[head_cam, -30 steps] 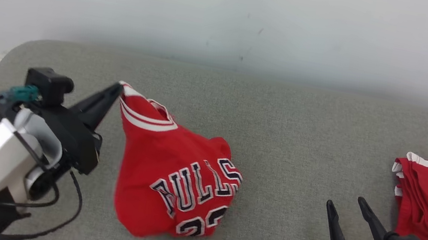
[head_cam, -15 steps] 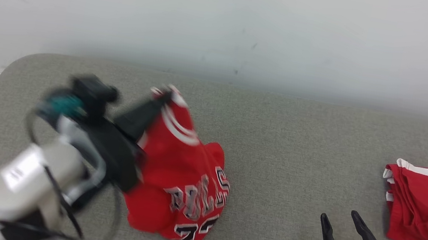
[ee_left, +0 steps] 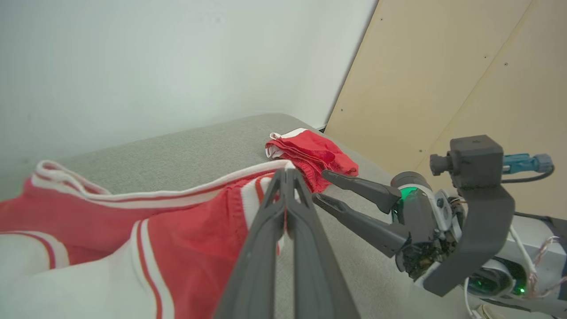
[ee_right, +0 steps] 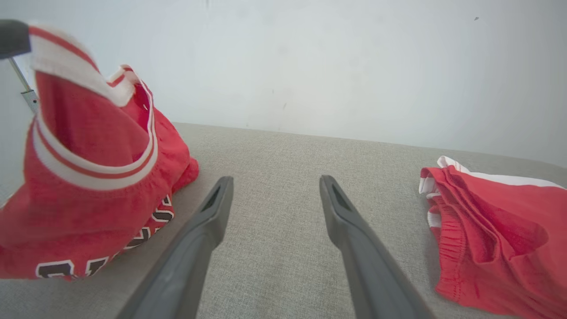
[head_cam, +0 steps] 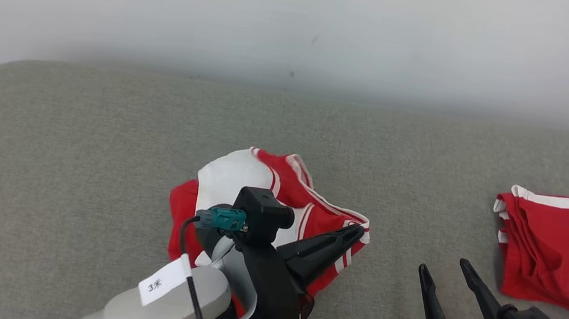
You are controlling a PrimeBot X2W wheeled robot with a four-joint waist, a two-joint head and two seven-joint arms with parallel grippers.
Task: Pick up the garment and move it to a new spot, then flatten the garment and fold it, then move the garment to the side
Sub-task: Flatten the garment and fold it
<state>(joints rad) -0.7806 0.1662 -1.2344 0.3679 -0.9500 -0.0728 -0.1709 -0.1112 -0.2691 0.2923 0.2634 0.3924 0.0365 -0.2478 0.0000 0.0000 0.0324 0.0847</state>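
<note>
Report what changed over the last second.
The left gripper, shut on the striped edge of the jersey, swung to the robot's right, toward the right gripper, pulling the jersey over: its lettering no longer faces the head view. The head camera shifted slightly too. The right gripper stayed open and idle; the folded red shorts stayed on the grey cushion.

A plain white wall (head_cam: 309, 13), evenly lit and faintly scuffed, backs a grey fabric-covered surface (head_cam: 89, 150) with rounded corners. The left wrist view shows a pale wooden panel (ee_left: 465, 79) adjoining that wall.
</note>
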